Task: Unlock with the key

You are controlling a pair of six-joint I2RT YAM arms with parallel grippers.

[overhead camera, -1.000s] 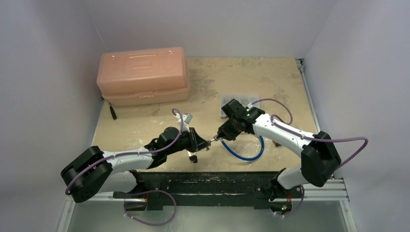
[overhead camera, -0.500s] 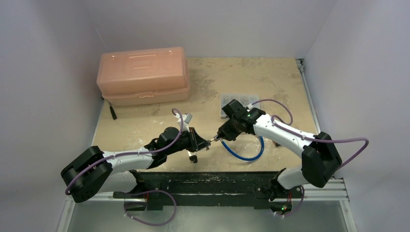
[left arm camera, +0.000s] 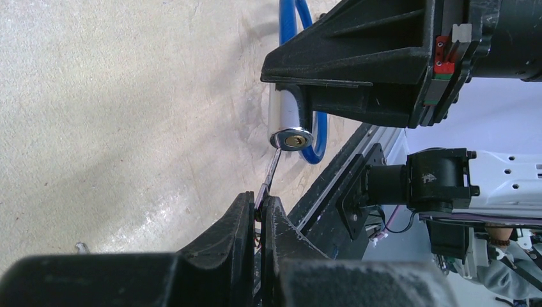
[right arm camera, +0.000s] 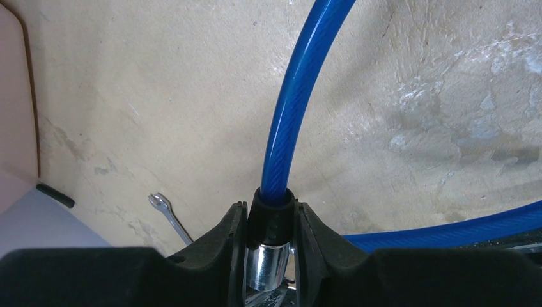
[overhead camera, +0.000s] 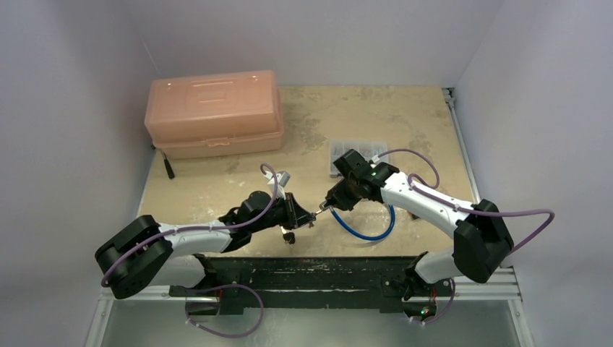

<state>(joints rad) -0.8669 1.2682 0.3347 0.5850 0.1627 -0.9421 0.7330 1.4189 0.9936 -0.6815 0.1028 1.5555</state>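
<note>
While I watched the overhead view, the left gripper (overhead camera: pixel 301 215) and the right gripper (overhead camera: pixel 329 203) stood tip to tip at the centre of the frame. In the left wrist view the left gripper's fingers (left arm camera: pixel 240 220) were clenched on the key (left arm camera: pixel 270 170), whose thin blade ran up from the bottom centre of the frame to the lock (left arm camera: pixel 286 118). Its tip touched the lower left rim of the lock's round face, just beside the brass keyhole; I could not tell whether it had gone in. The right gripper grasped the lock's silver barrel, and in the right wrist view that barrel sat between its fingers (right arm camera: pixel 220 243) at the bottom centre, with the blue cable (right arm camera: pixel 295 96) rising from its black collar to the top of the frame. The cable's loop lay on the table (overhead camera: pixel 217 191) at the lower right of centre in the overhead view. A pink box (overhead camera: pixel 213 112) stood at the upper left.
</note>
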